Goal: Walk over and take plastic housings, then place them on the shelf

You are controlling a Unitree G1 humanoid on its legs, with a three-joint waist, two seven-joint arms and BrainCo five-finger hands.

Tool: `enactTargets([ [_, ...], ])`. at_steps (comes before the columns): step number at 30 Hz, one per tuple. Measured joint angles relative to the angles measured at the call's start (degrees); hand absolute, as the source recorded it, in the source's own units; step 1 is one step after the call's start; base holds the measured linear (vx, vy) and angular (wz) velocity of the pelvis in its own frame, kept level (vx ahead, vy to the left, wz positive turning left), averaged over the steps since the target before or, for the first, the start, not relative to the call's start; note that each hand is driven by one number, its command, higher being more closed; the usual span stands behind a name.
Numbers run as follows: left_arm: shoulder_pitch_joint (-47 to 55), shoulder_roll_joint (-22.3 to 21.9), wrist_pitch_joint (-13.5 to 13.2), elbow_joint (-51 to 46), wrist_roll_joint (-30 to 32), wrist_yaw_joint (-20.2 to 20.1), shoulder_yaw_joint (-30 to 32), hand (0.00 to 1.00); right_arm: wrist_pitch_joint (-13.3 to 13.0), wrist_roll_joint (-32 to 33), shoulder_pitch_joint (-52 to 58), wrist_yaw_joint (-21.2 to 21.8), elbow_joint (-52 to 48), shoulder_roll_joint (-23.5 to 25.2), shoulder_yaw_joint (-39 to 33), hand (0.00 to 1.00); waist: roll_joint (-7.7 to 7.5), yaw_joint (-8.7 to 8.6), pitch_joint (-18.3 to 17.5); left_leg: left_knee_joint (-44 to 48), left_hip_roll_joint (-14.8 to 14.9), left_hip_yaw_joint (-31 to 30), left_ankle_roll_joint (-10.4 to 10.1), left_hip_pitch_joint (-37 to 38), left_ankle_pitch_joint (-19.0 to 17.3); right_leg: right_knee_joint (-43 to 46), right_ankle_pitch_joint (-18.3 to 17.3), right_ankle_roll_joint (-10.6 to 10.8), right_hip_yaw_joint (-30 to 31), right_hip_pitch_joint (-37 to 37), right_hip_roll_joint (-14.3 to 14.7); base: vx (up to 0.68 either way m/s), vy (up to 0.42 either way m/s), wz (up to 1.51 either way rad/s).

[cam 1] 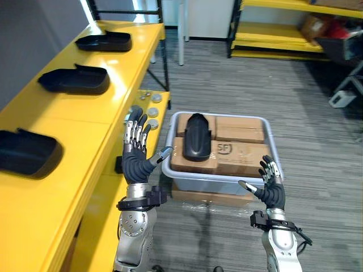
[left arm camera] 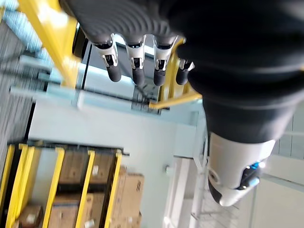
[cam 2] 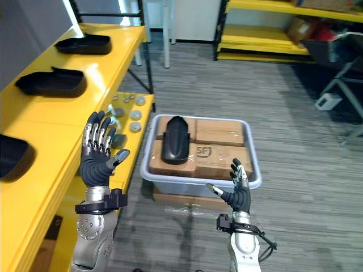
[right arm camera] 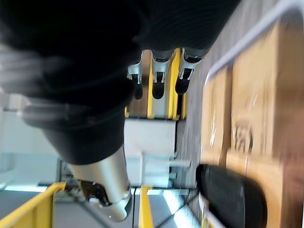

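A black plastic housing (cam 1: pixel 197 136) lies upright along the cardboard boxes (cam 1: pixel 238 147) inside a grey bin (cam 1: pixel 222 180) on the floor. Three more black housings (cam 1: pixel 76 80) rest on the yellow shelf (cam 1: pixel 85 122) at my left. My left hand (cam 1: pixel 136 153) is raised beside the bin's left rim, open, fingers straight up, holding nothing. My right hand (cam 1: pixel 271 186) hovers at the bin's near right corner, open and empty. In the right wrist view the housing (right arm camera: pixel 232 195) shows past the right hand's fingers (right arm camera: pixel 159 66).
Small round metal parts (cam 1: pixel 152 106) lie on a lower yellow ledge beside the bin. More yellow racking (cam 1: pixel 272 34) with boxes stands at the far right, and a grey trolley leg (cam 1: pixel 343 93) is near it. Grey wood-pattern floor surrounds the bin.
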Motion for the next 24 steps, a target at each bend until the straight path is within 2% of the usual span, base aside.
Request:
enactTargets([
  [4, -3.9, 0.3, 0.8, 15.7, -0.1, -1.0, -0.2, 0.0, 0.3, 0.0, -4.6, -1.7, 6.7, -0.7, -5.0, 0.0, 0.23, -0.65, 1.8, -6.7, -2.9, -6.2, -1.9, -1.2, 4.7, 0.9, -0.3, -0.5, -3.5, -1.3, -0.4, 0.01, -0.053, 0.54],
  [8, -5.3, 2.7, 4.1, 31.1, 2.3, -1.4, -1.5, 0.0, 1.4, 0.0, -17.2, -5.8, 15.8, -2.2, -7.6, 0.0, 0.45, -0.39, 6.0, -11.5, -6.0, -6.9, -1.3, -1.3, 7.7, 0.3, -0.7, -1.2, -3.3, -2.3, -2.0, -0.03, 0.052, 0.25],
  [11, -6.7, 3.1, 6.0, 41.4, 4.8, -1.0, -2.5, 0.0, 2.8, 0.0, -31.6, -11.1, 25.5, -5.9, -9.2, 0.0, 1.53, 0.82, 10.4, -11.7, -7.2, -7.4, -0.5, -2.4, 8.2, -0.4, -0.2, -1.9, -3.2, -2.9, -3.0, -0.06, 0.053, 0.09],
  [13, -7.4, 3.1, 6.6, 45.8, 5.5, -0.8, -2.8, 0.0, 3.3, 0.0, -38.2, -14.0, 29.7, -8.4, -10.0, 0.0, 2.35, 1.26, 12.0, -11.5, -7.6, -8.5, -0.4, -3.6, 8.4, -0.4, 0.0, -2.0, -3.3, -3.4, -3.5, -0.03, 0.074, 0.21],
  [15, -8.0, 3.5, 6.8, 49.1, 6.0, 0.0, -2.7, 0.0, 4.0, 0.3, -43.6, -16.4, 32.4, -10.6, -11.6, 0.0, 2.76, 2.71, 13.5, -11.4, -7.8, -8.8, -0.3, -4.0, 8.4, -0.3, 0.2, -2.0, -3.3, -3.6, -3.8, -0.01, 0.042, 0.16],
  [18, -9.2, 4.2, 6.9, 54.4, 6.0, 0.4, -2.2, 0.0, 4.5, 1.4, -54.2, -18.3, 41.0, -17.1, -11.5, 0.0, 4.14, 2.88, 14.7, -10.7, -8.2, -11.8, -0.1, -7.4, 8.5, -0.3, 1.2, -1.7, -4.9, -5.4, -4.1, -0.02, 0.058, 0.31],
  [20, -10.8, 4.6, 7.0, 58.2, 5.8, 0.5, -2.3, 0.0, 4.9, 3.6, -63.4, -19.1, 51.1, -23.1, -11.4, 0.0, 5.08, 3.69, 15.9, -9.7, -8.6, -13.2, 0.2, -9.6, 8.6, 0.2, 1.6, -1.1, -5.9, -6.8, -4.6, -0.01, 0.058, 0.27],
  [22, -11.9, 4.8, 7.0, 61.9, 5.8, 0.5, -2.2, 0.0, 5.2, 5.1, -71.0, -19.1, 60.6, -28.5, -11.0, 0.0, 6.26, 5.43, 16.8, -7.5, -8.4, -14.8, 1.0, -11.9, 8.0, 1.7, 2.0, -1.0, -6.1, -8.4, -4.7, -0.01, 0.059, 0.17],
  [24, -12.1, 5.4, 7.2, 64.5, 5.6, 0.5, -2.2, 0.0, 5.5, 7.0, -76.1, -18.9, 67.1, -31.9, -9.2, 0.0, 6.88, 6.61, 17.2, -5.5, -8.3, -16.2, 1.6, -13.8, 7.6, 2.8, 2.1, -0.9, -6.1, -9.5, -4.9, 0.01, 0.046, 0.1],
])
